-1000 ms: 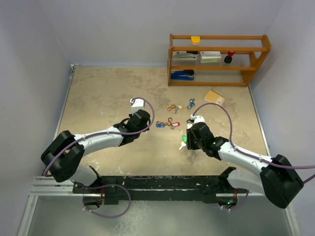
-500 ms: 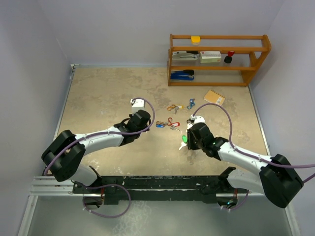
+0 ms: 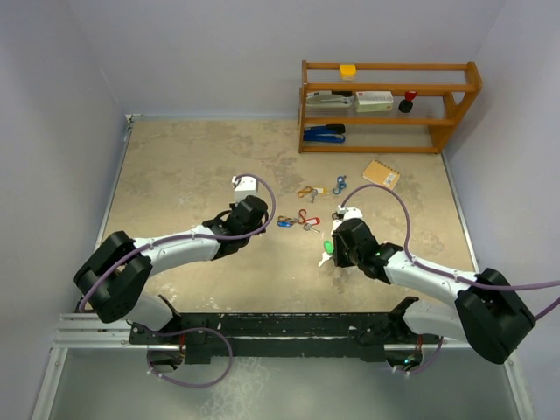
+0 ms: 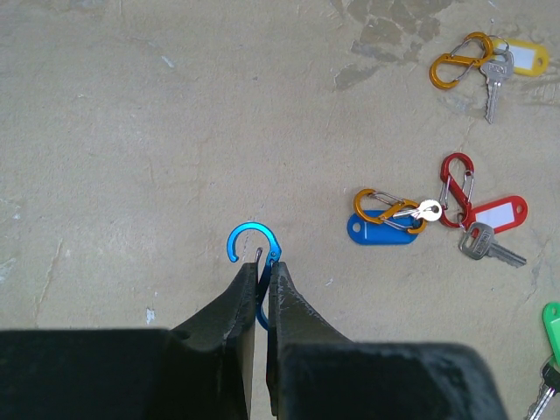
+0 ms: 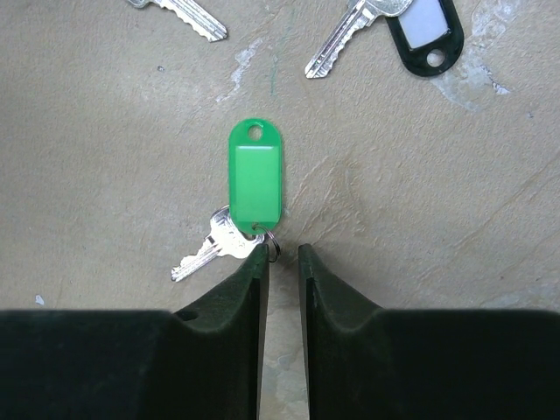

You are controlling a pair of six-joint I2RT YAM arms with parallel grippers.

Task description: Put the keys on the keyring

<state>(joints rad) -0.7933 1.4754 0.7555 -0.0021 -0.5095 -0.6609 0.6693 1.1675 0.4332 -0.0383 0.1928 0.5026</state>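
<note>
My left gripper (image 4: 260, 268) is shut on a blue S-shaped clip (image 4: 251, 247) and holds it low over the table, its open hook poking out past the fingertips. My right gripper (image 5: 282, 254) is narrowly open. Its jaws stand just below the green-tagged key (image 5: 255, 179), and the left fingertip (image 5: 255, 262) touches the key's small ring. The metal key (image 5: 210, 248) lies to the lower left of the tag. In the top view the green tag (image 3: 327, 248) lies just left of the right gripper (image 3: 338, 252). A black-and-white tagged key (image 5: 423, 28) lies further off.
To the right of the left gripper lie an orange clip with a blue tag (image 4: 385, 226), a red clip with a red-tagged key (image 4: 490, 217) and an orange clip with a yellow-tagged key (image 4: 490, 61). A wooden shelf (image 3: 389, 105) and a small notebook (image 3: 381, 172) stand at the back right.
My right gripper has narrowed its jaws by the green-tagged key. The left arm and the blue clip have not moved.
</note>
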